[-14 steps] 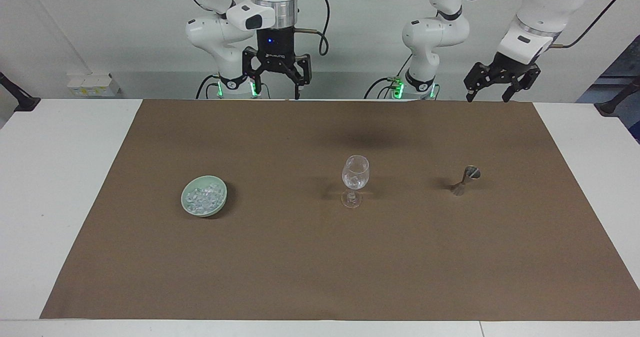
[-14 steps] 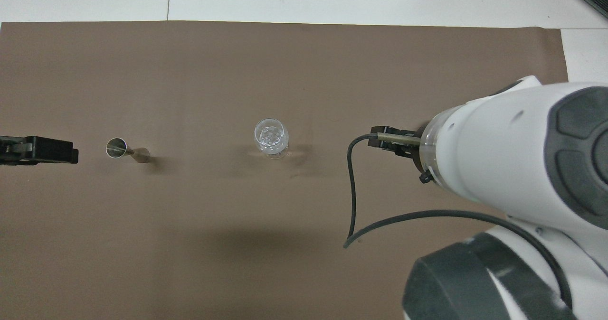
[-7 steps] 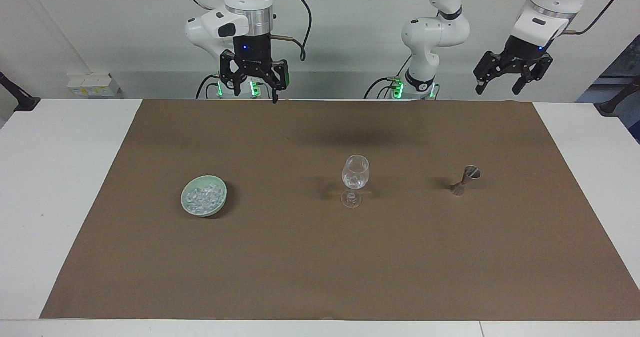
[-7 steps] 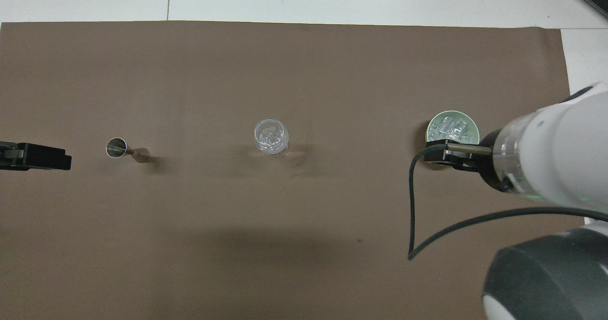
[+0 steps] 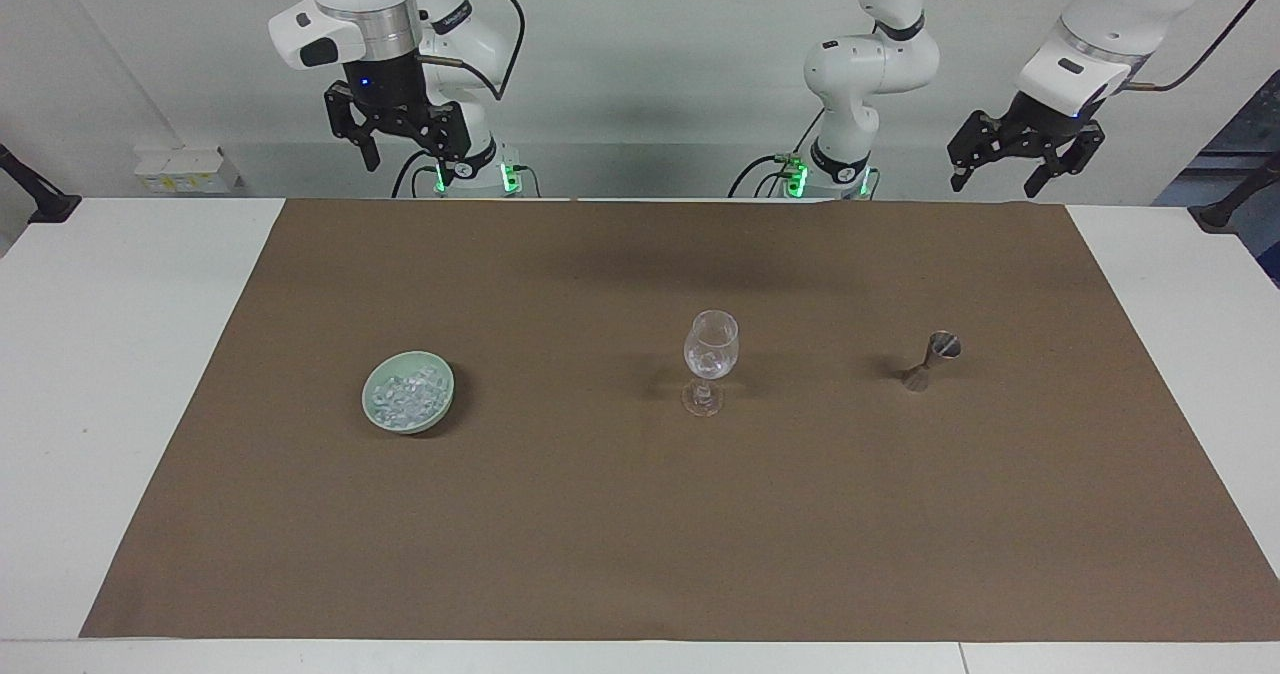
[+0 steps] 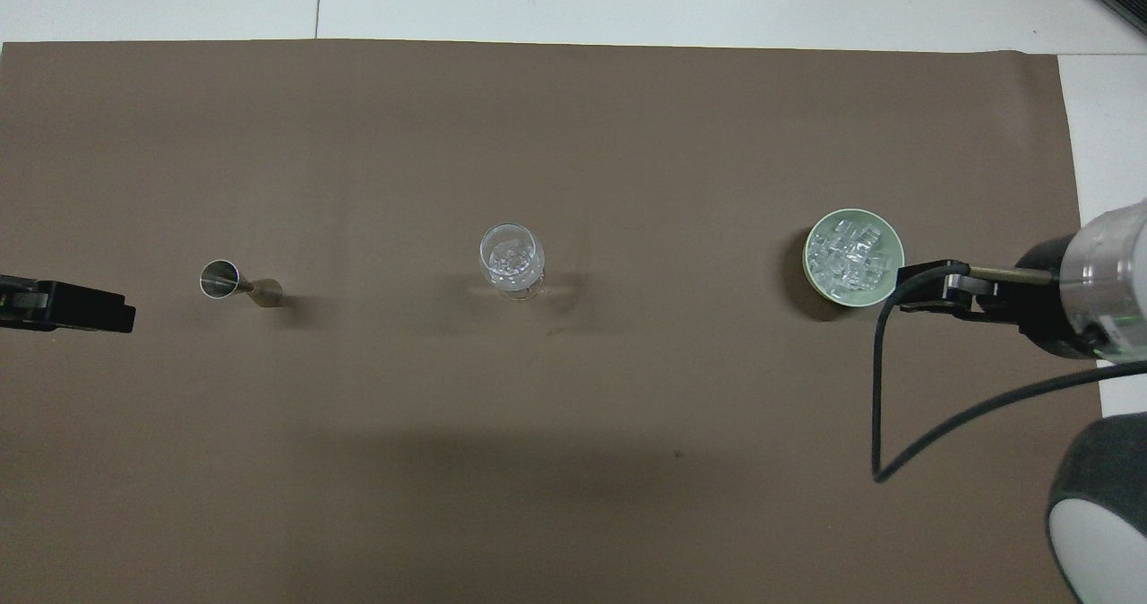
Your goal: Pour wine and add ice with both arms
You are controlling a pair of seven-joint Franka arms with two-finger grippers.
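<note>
Ice (image 5: 405,395) glistens in translucent chunks in a round pale-green bowl (image 5: 437,406); both raised pincers, left pincer (image 5: 1023,161) and right pincer (image 5: 398,136), are spread and empty.

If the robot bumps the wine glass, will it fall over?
Probably, quite easily. The wine glass stands on a thin stem over a small foot, with ice in its bowl, so it looks top-heavy. Being clear glass, it is likely smooth, slippery and breakable.

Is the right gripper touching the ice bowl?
Apart. The facing view shows the right gripper raised high near its base, well clear of the bowl on the mat.
</note>
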